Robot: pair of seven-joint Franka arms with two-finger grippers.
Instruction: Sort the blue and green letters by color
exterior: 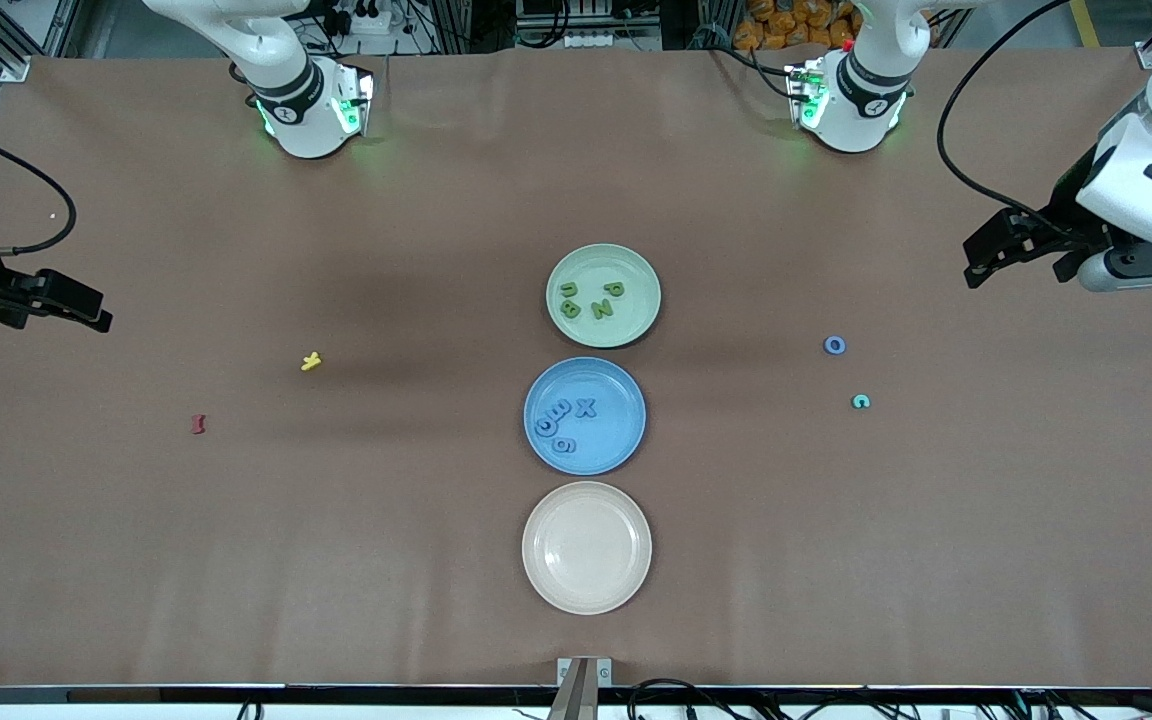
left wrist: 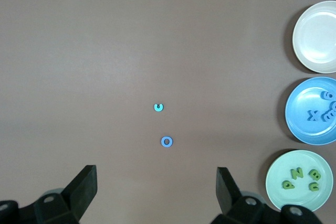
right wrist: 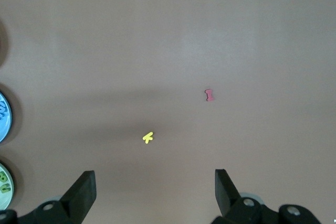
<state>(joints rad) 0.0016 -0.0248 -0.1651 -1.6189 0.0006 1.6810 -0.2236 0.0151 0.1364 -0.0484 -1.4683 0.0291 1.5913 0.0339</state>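
Several olive green letters [exterior: 601, 308] lie in the green plate [exterior: 636, 275]. Several mid-blue letters [exterior: 585, 407] lie in the blue plate [exterior: 611, 445]. A blue O [exterior: 835, 345] and a small teal letter [exterior: 861, 402] lie loose on the table toward the left arm's end; both show in the left wrist view, the O [left wrist: 167, 141] and the teal letter [left wrist: 158, 107]. My left gripper [exterior: 974, 262] [left wrist: 157, 174] is open and empty, up over the table near that end. My right gripper [exterior: 96, 310] [right wrist: 155, 179] is open and empty over the right arm's end.
An empty cream plate [exterior: 587, 547] sits nearest the front camera, in line with the other two plates. A small yellow letter [exterior: 311, 362] [right wrist: 148, 138] and a small dark red letter [exterior: 199, 424] [right wrist: 209, 95] lie on the table toward the right arm's end.
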